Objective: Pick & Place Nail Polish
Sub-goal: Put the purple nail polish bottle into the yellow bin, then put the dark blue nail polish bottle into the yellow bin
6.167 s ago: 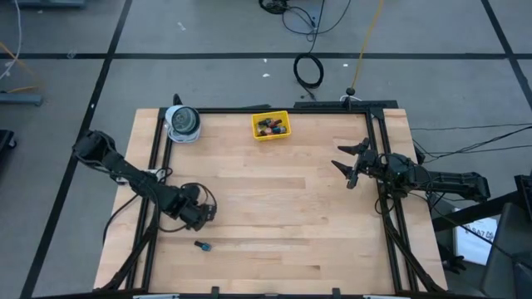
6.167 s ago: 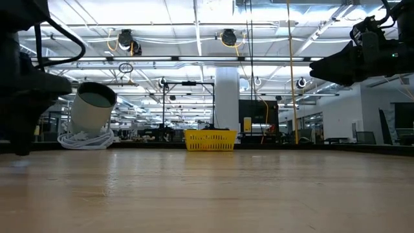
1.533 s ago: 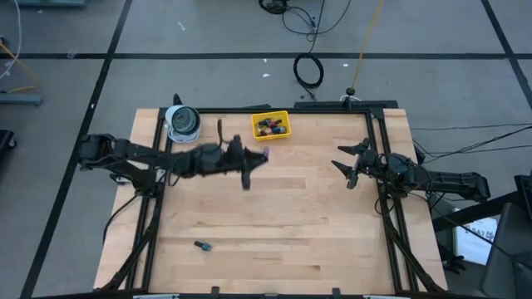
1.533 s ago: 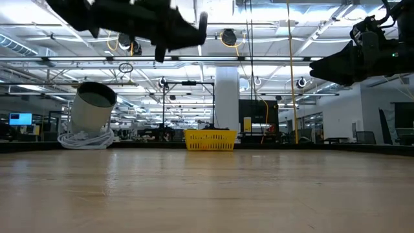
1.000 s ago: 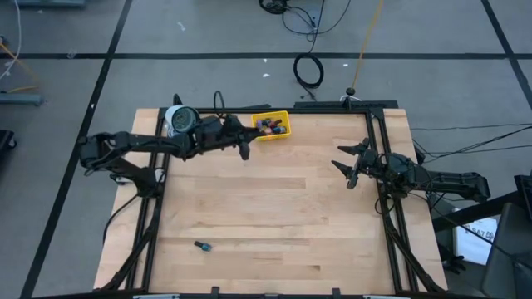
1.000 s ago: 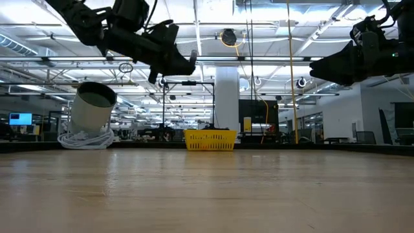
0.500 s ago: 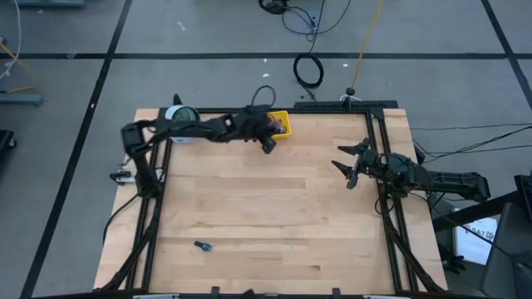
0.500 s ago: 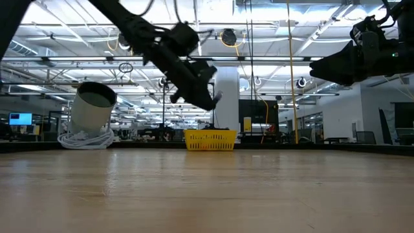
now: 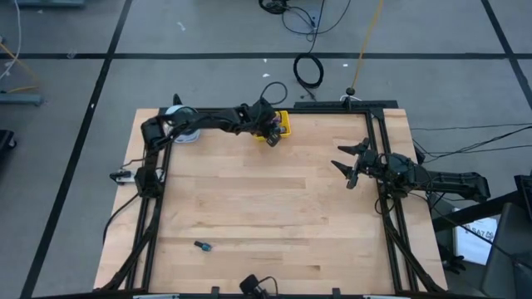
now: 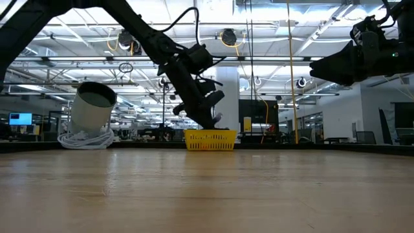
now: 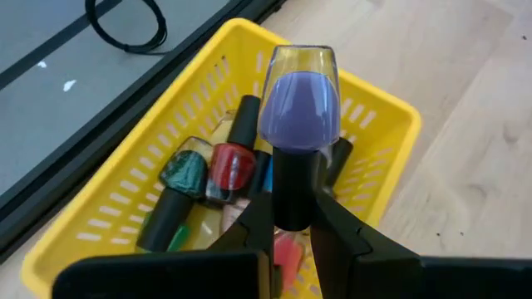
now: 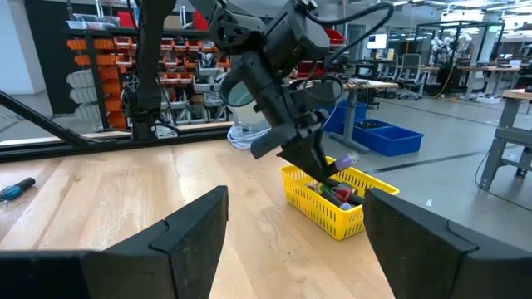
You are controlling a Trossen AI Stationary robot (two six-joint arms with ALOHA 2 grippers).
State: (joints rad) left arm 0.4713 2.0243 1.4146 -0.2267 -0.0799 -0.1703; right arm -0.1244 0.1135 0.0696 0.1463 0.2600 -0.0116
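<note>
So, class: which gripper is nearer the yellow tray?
Left. The left gripper hangs right over the yellow tray, holding a purple nail polish bottle; the right gripper waits far off near the table's right edge.

Premises: a large industrial robotics lab or workshop hall. Evidence: open ceiling with strip lighting [image 10: 194, 45] and exposed trusses; a white structural column [image 10: 226, 97]; shelving stocked with orange parts bins [image 12: 96, 62]; blue storage crates [image 12: 378, 137] under workbenches; a wooden test table [image 9: 266, 216] framed in black rails; cables [image 9: 309, 71] lying on the grey floor.
</note>
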